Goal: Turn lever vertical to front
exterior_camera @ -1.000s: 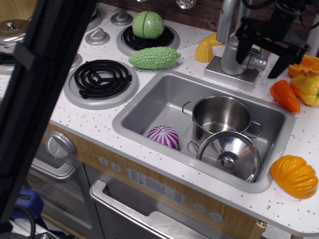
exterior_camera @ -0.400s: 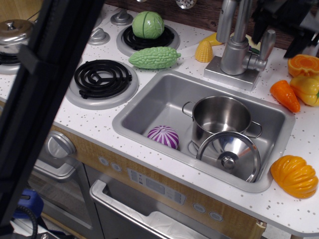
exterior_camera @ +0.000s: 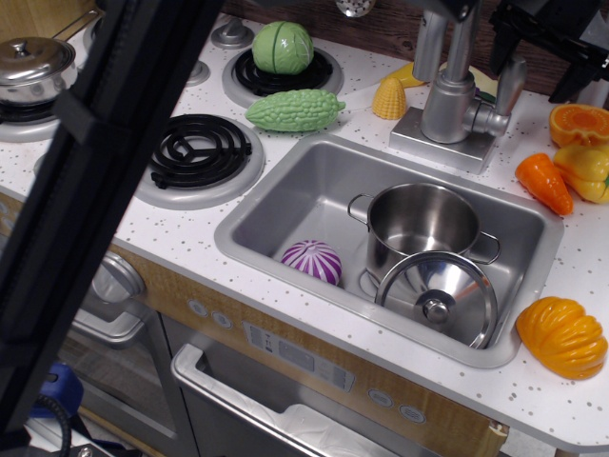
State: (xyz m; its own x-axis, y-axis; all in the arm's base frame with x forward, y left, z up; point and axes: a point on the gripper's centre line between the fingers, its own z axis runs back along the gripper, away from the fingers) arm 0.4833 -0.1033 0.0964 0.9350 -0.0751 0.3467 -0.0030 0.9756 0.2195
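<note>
The lever [exterior_camera: 511, 84] is a short silver paddle. It stands upright on the right side of the faucet body [exterior_camera: 447, 103], joined to it by a side stub. My black gripper [exterior_camera: 536, 55] hangs at the top right, above and just right of the lever and not touching it. Its jaws are spread and hold nothing. The upper part of the gripper is cut off by the frame's top edge. The two spout pipes [exterior_camera: 445, 38] rise behind the faucet body.
The sink [exterior_camera: 276, 195] holds a steel pot [exterior_camera: 422, 221], its lid [exterior_camera: 438, 297] and a purple ball [exterior_camera: 312, 261]. Orange and yellow toy vegetables [exterior_camera: 544, 183] lie right of the faucet, and corn [exterior_camera: 388, 98] and a green gourd [exterior_camera: 295, 109] lie to its left. A black bar [exterior_camera: 86, 190] blocks the left.
My gripper was around the lever one second ago. It has since let go and risen up and to the right. The lever now stands bare and upright.
</note>
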